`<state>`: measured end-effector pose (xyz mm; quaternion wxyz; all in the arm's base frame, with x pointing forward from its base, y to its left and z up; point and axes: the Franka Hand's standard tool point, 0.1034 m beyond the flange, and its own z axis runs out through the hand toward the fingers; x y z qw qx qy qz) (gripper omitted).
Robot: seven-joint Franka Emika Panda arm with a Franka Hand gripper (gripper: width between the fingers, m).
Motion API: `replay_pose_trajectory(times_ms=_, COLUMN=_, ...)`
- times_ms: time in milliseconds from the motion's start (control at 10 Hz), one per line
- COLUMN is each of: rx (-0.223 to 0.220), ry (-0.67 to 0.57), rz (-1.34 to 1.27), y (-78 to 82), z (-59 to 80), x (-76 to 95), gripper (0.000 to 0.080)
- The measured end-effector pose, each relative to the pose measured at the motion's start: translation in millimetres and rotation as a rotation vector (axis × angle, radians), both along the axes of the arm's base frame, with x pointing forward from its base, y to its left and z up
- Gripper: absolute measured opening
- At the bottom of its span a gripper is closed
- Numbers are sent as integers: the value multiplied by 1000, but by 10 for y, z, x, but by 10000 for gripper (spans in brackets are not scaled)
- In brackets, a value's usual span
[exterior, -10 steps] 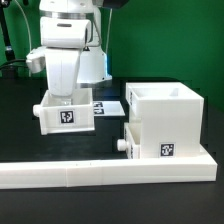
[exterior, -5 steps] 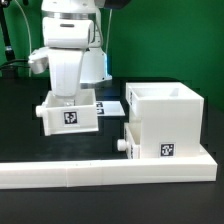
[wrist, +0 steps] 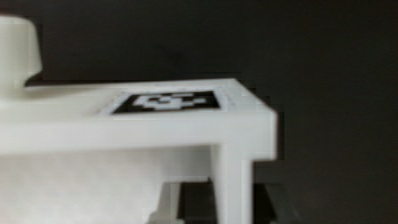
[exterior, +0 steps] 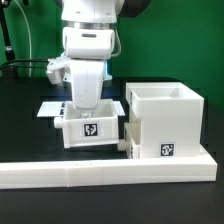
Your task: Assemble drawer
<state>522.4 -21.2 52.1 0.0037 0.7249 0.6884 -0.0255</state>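
Gripper [exterior: 89, 108] reaches down into a knobbed tray [exterior: 91, 130] directly beneath it, apparently clamped on the tray's wall, though its fingers are hidden. To the gripper's side, toward the exterior view's right, stands the tall housing [exterior: 166, 122], just beside the tray.

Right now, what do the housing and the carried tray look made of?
Housing: apparently white hard plastic, smooth matte faces, thick even walls, printed tag stuck on. Tray under the claw: looks the same white plastic, slight sheen in the wrist view. Could be painted; unclear.

Bright even exterior lighting; soft, blurred, dim-backed wrist view.
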Motion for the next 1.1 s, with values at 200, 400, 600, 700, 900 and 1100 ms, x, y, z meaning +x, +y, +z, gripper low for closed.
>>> replay_pose_trajectory(times_ms=200, rx=0, ry=0, rz=23, y=3, z=-2, x=10, gripper=41)
replay_pose_trajectory(times_ms=400, rx=4, ry=-37, rz=31, y=91, z=42, x=105, gripper=41)
replay_pose_trajectory(times_ms=600, rx=4, ry=-35, rz=32, y=96, z=39, x=103, gripper=41)
replay_pose_trajectory(times_ms=700, rx=4, ry=-35, rz=31, y=94, z=37, x=102, gripper=41)
replay_pose_trajectory(times_ms=900, rx=6, ry=-34, rz=38, y=176, z=28, x=100, gripper=41)
replay_pose_trajectory(times_ms=1100, rx=7, ry=-33, rz=26, y=291, z=17, x=108, gripper=41)
